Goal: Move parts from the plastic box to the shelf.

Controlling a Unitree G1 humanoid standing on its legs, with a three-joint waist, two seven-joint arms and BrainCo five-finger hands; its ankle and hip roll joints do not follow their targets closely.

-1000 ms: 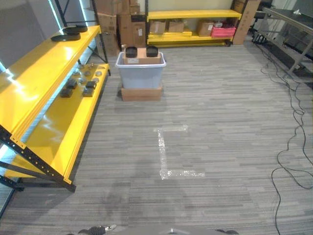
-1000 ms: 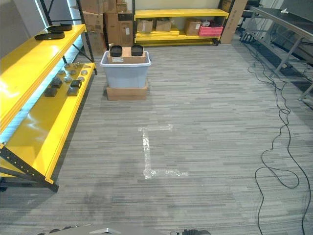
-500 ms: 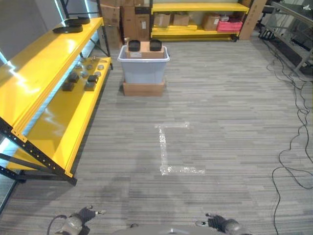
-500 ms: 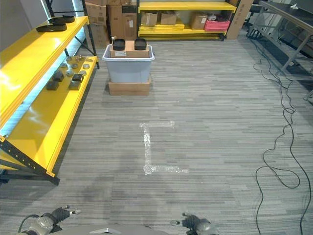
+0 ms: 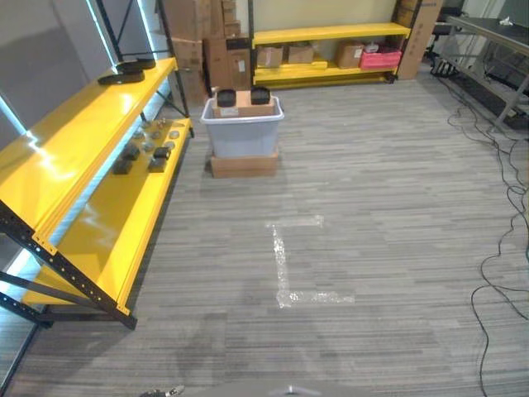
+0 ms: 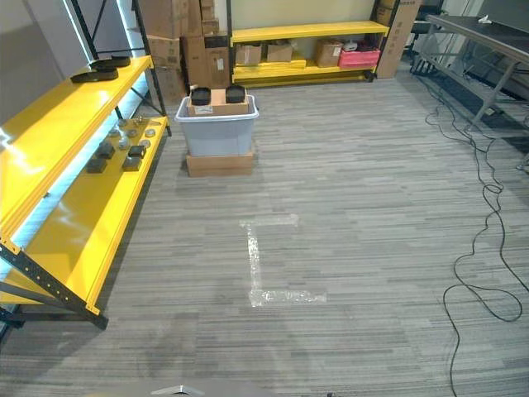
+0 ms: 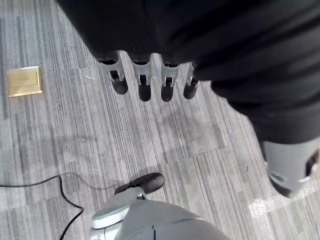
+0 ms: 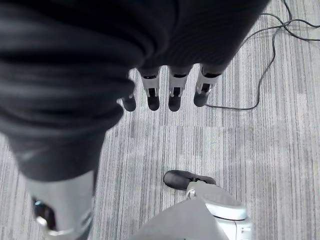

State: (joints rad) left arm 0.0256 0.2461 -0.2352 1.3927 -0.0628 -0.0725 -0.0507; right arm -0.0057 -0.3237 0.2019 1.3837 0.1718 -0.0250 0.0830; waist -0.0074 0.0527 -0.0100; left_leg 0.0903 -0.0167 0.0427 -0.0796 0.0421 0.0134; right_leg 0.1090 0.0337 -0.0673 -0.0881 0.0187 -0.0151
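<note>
Compared with half a second back, the head camera has tipped up a bit: the whole room has slid down in both eye views, and the two hands that were poking in along the bottom edge have dropped out of frame. Nothing on the floor has actually shifted, that's just the camera.

Right now both arms hang at the robot's sides. In the wrist views the left hand point(image 7: 145, 80) and the right hand point(image 8: 170, 90) each have their fingers hanging straight and relaxed over bare carpet, thumb well apart, nothing in either. Makes sense, it isn't close to anything it could grab.

The plastic box point(image 5: 241, 131) sits on a flat cardboard box point(image 5: 244, 165) at the far end of the room, just beside the far end of the yellow shelf point(image 5: 99, 215). I'd guess the cardboard is there to raise it to an easier reach. Inside the plastic box there's a brown carton with two dark parts point(image 6: 217, 93) on top, side by side. A handful of small parts point(image 5: 147, 149) already lie on the shelf's lower level near its far end, right next to the plastic box, so it's a short carry.

Seems to me this is the walk-up stage: lots of open carpet and a taped floor mark point(image 6: 264, 265) between the robot and the plastic box.
</note>
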